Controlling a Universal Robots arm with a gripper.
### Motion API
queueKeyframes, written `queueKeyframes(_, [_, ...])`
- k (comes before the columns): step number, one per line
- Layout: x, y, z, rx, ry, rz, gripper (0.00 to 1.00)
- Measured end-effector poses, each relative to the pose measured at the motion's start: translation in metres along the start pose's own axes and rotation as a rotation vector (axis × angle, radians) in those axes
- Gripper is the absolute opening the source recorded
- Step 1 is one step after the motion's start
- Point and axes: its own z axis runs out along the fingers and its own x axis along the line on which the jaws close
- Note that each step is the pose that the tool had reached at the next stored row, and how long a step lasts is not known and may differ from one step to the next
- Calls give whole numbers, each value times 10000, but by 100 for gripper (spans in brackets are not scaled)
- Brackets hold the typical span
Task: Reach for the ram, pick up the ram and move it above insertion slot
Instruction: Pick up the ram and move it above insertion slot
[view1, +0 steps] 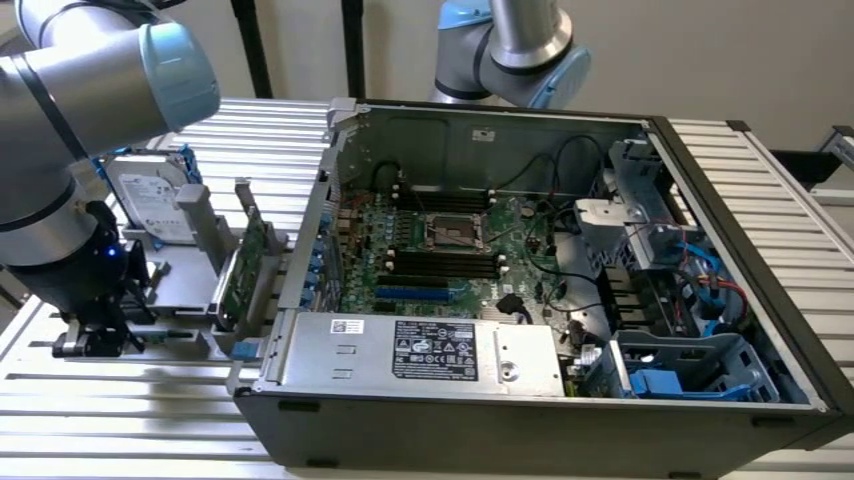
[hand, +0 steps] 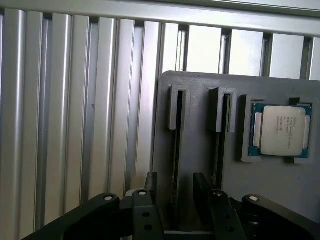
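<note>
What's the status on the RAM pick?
Gripper open, low over gray holder. Ram edge-on in holder slot, between the fingers, not gripped. CPU seated alongside, apart from fingers.

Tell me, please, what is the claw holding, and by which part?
Nothing yet: the open claw straddles the ram standing edgewise in the grey holder.

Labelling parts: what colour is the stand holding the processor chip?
The stand is grey, shown best in the wrist view.
</note>
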Motion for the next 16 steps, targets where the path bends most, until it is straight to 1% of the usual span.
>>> queueKeyframes(1, [0,0,0,-1,1,1,40])
queueKeyframes(2, [0,0,0,0,0,1,34])
queueKeyframes(3, [0,0,1,0,0,1,34])
queueKeyframes(5, [0,0,1,1,-1,1,22])
queueKeyframes(7, [0,0,0,0,0,1,22])
queueKeyframes(8, [0,0,0,0,0,1,15])
queueKeyframes(13, [0,0,1,0,-2,1,14])
queueKeyframes(16, [0,-1,1,2,-15,4,14])
